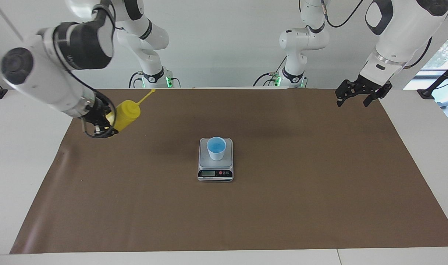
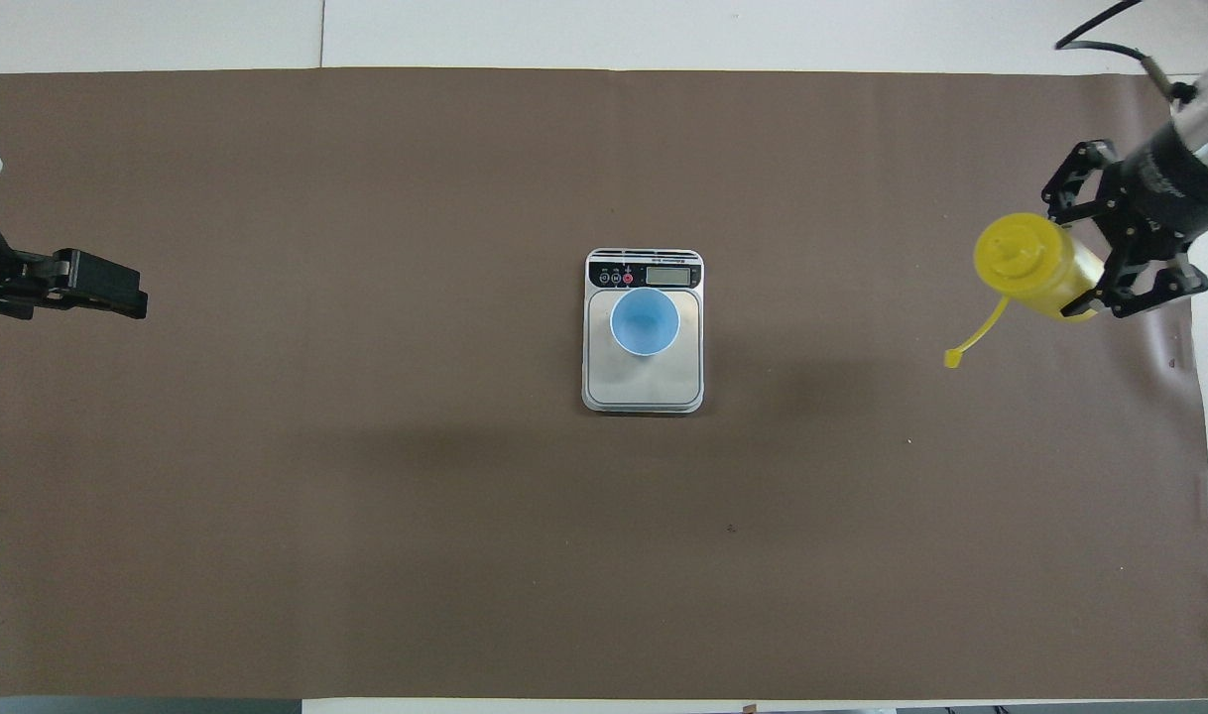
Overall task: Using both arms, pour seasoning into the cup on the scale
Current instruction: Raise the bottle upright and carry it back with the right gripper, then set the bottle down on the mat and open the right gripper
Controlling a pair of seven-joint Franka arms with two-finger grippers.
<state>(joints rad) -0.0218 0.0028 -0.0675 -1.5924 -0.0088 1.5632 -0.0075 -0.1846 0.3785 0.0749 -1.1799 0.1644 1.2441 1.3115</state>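
One bottle in hand, well clear of the scale [image 1: 215, 160].

From the scale, toward the right arm's end, my right gripper [image 1: 99, 123] holds the seasoning [image 1: 124, 114] clamped and tilted over the mat's edge; I'd set it down upright, gently. The cup [image 1: 216, 148] sits on the scale. The left gripper [image 1: 358, 96] waits, jaws spread, empty.

The setting is a robotics laboratory: two white robot arms [image 1: 51, 79] stand at a white table [image 1: 21, 154] covered by a brown mat [image 1: 283, 206], with cabling and plain white walls [image 1: 227, 36].
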